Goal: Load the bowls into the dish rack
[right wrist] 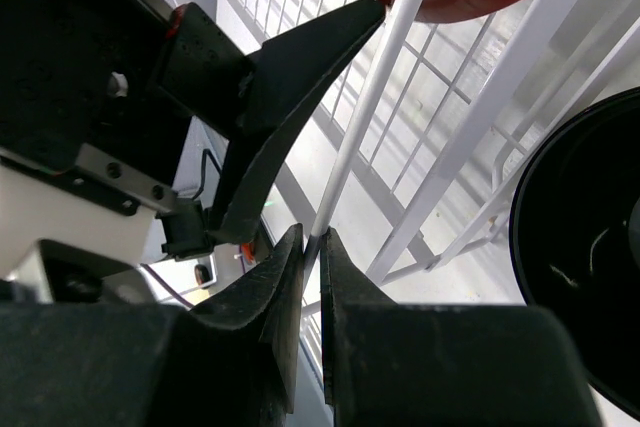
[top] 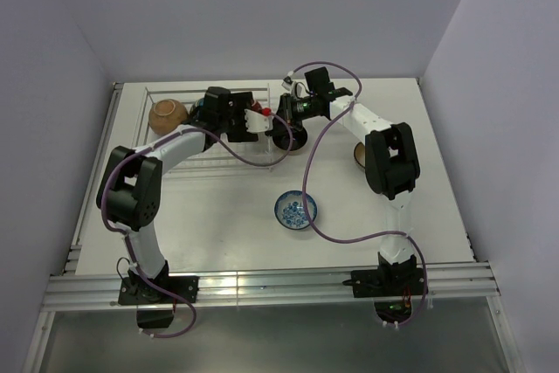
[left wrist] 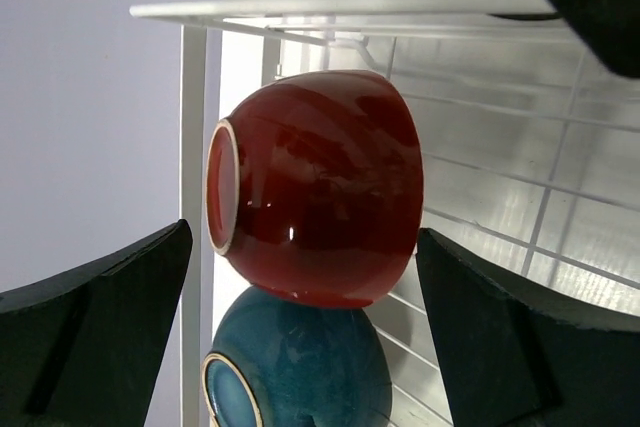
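The left gripper (left wrist: 305, 237), open, flanks the red bowl (left wrist: 320, 187) lying sideways at frame centre in the dish rack (left wrist: 340, 2). The right gripper (right wrist: 312, 244) pinches the dish rack's wire, lower centre.

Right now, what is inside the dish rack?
A tan bowl, and a red bowl next to a blue bowl. From above, the left arm hides the middle of the dish rack.
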You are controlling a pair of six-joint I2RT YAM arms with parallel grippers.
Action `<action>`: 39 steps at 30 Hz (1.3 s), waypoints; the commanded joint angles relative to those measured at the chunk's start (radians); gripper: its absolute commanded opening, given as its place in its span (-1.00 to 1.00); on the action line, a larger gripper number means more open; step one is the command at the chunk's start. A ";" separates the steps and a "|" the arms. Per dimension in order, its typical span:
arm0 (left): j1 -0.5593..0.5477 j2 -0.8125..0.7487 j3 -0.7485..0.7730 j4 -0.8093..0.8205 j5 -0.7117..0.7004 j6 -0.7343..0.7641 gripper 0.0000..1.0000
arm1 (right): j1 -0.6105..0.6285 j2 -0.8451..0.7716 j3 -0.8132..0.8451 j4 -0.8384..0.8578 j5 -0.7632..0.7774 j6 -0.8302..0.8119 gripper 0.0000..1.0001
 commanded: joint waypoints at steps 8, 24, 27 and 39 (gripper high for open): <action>-0.005 -0.017 0.097 -0.169 0.087 0.005 0.99 | -0.008 0.034 0.014 -0.046 0.050 -0.079 -1.00; 0.018 0.002 0.168 -0.254 0.117 -0.171 0.48 | -0.008 0.039 0.016 -0.047 0.055 -0.089 -1.00; 0.019 0.040 0.203 -0.266 0.095 -0.186 0.47 | -0.008 0.042 0.019 -0.052 0.058 -0.093 -1.00; 0.021 0.146 0.298 -0.223 0.051 -0.199 0.41 | -0.008 0.041 0.024 -0.070 0.059 -0.114 -1.00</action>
